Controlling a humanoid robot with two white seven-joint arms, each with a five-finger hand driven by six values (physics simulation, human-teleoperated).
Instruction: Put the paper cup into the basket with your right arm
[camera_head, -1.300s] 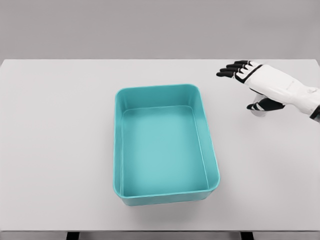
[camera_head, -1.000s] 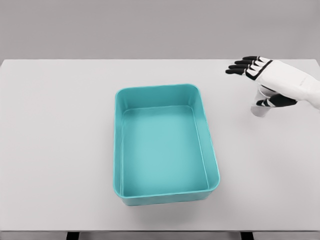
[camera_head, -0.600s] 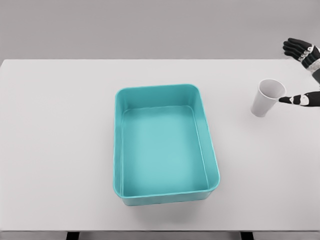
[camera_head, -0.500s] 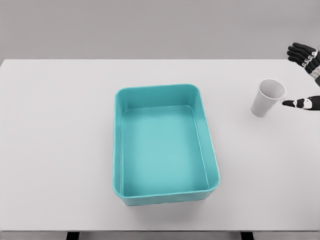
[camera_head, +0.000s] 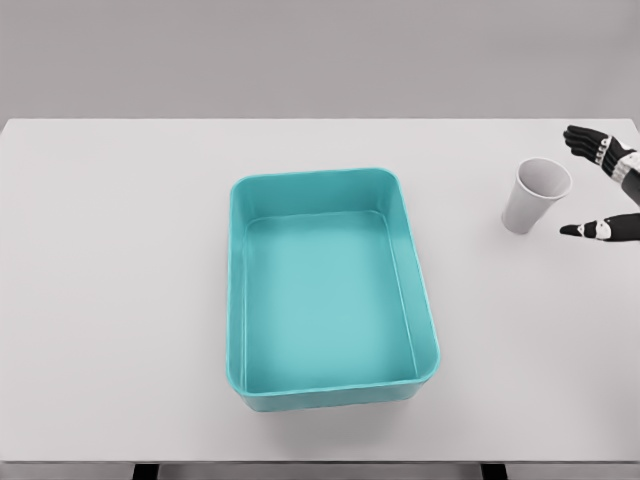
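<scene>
Centrally, teal rectangular plastic basket (camera_head: 331, 290) sits on white table (camera_head: 120, 250). Right of it, well apart, white paper cup (camera_head: 534, 195) stands upright on table at right of frame. Right hand (camera_head: 605, 185) at right edge, fingers spread around nothing, just beside cup, not touching.

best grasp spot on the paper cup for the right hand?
Wrap the side wall of the paper cup at mid-height, coming in from its right, where the right hand already sits with fingers spread. The cup stands upright, mouth up, and its wall tapers downward, so probably avoid pinching the thin rim.
</scene>
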